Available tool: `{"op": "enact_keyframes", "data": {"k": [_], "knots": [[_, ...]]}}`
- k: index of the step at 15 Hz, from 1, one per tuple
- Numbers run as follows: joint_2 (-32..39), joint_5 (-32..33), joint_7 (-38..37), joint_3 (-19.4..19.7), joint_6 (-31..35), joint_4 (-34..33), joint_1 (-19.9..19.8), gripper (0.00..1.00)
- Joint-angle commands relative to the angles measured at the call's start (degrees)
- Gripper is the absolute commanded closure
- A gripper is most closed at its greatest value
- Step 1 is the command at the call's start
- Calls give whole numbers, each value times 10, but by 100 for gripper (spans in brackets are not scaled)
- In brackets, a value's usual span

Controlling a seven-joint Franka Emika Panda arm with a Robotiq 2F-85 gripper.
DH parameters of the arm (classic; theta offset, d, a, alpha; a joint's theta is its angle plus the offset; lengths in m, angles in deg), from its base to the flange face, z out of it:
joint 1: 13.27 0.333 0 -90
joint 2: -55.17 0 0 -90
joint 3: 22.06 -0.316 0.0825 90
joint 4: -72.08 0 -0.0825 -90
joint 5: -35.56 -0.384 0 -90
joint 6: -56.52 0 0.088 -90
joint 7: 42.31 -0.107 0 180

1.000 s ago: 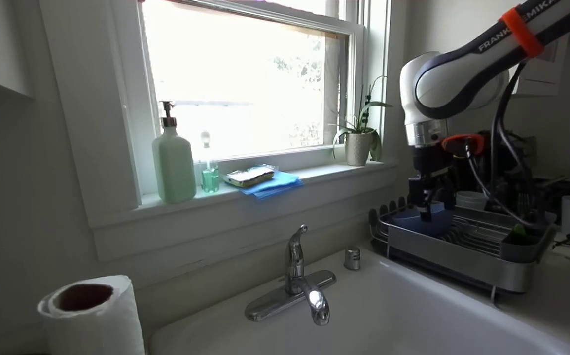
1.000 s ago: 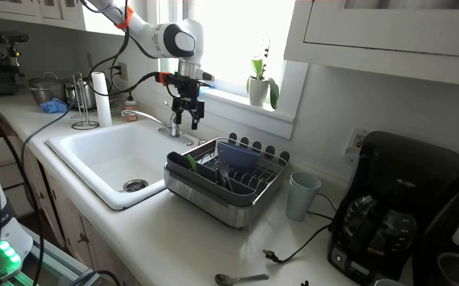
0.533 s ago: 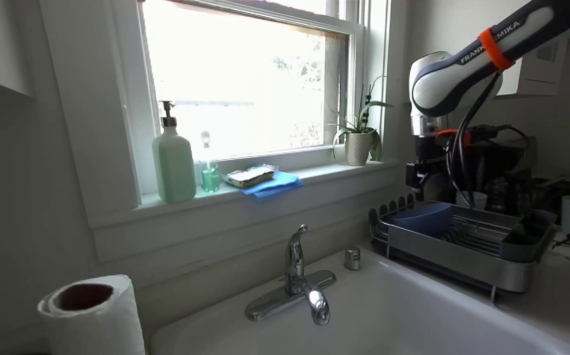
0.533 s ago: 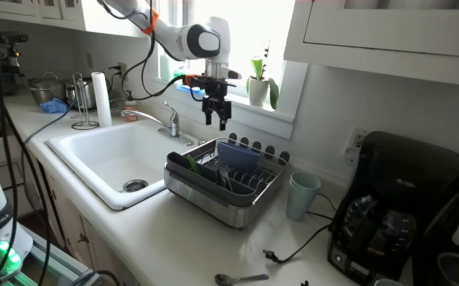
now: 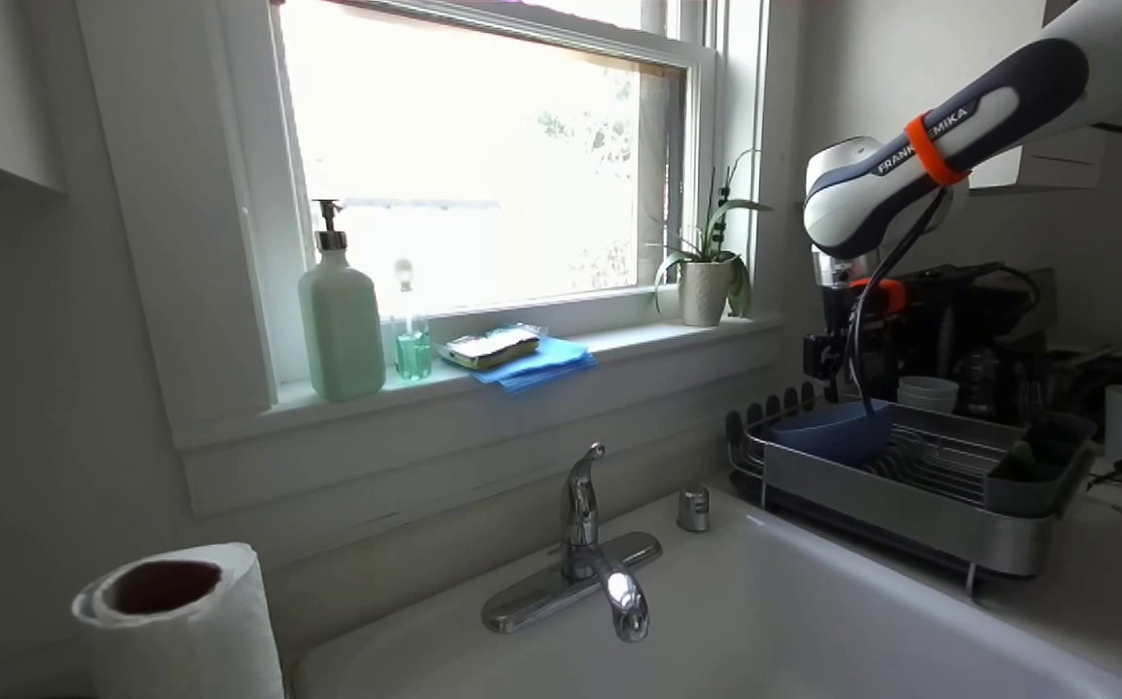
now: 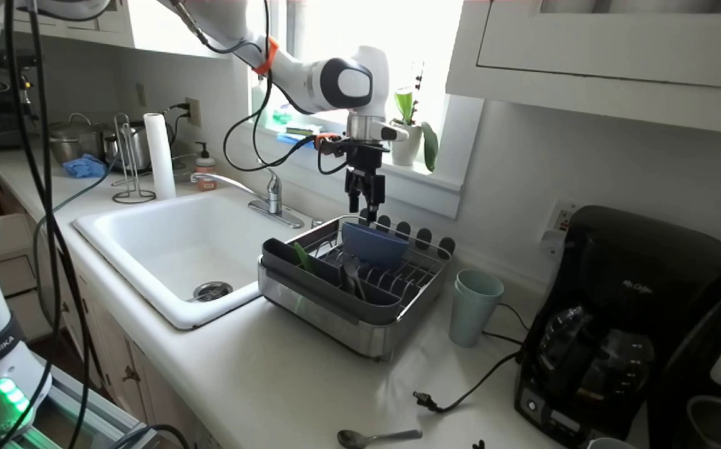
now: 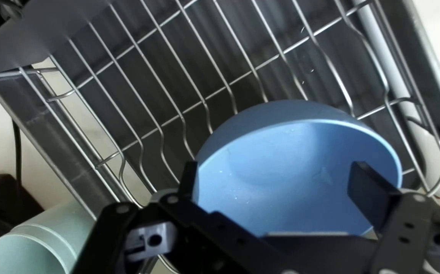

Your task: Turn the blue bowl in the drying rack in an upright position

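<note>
In an exterior view, the blue bowl lay tilted at the left in the drying rack. In an exterior view, the gripper pointed down just over the bowl. Wrist view: its fingers stood apart, the bowl's hollow between them; contact was unclear.

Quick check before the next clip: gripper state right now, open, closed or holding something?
Gripper: open, jaws spread apart near the blue bowl, holding nothing.
</note>
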Motion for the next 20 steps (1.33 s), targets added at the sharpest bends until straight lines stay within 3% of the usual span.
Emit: {"op": "enact_keyframes", "data": {"k": [1, 6, 8, 12, 18, 20], "knots": [[45, -14, -25, 6, -15, -47, -12, 0], [87, -11, -21, 11, -19, -77, -29, 0], [103, -6, -19, 12, -31, -96, -33, 26], [120, 11, -19, 16, -53, -121, -29, 56], [113, 27, -16, 16, -72, -145, -25, 97], [111, 43, -12, 18, -81, -157, -20, 100]]}}
